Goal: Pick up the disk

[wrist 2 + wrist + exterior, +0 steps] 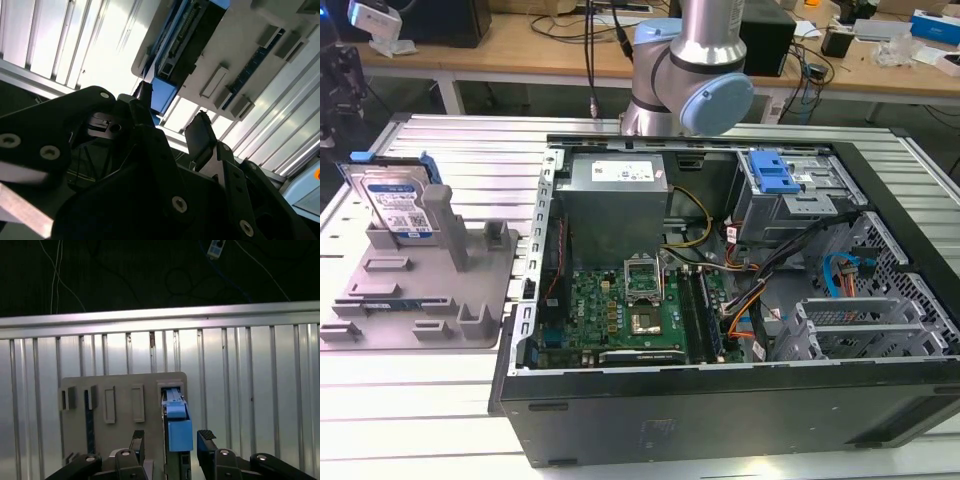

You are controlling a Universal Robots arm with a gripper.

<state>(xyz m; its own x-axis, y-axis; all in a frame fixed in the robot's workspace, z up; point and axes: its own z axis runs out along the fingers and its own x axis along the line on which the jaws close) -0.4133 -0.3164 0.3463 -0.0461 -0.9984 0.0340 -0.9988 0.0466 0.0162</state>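
The arm (692, 60) has a smooth silver tube and rounded pale grey joint housings. One joint is closed by a round light-blue cap (717, 103). The gripper (172, 438) is matt black in both wrist views. Its body is built of flat, angular link plates (60, 135) with bevelled edges, laid one over the other. Small round silver screw heads (222, 453) sit at the pivots, one on each link. The two fingers (206, 439) are short, thick black blocks, and each has a finely ribbed face at the tip
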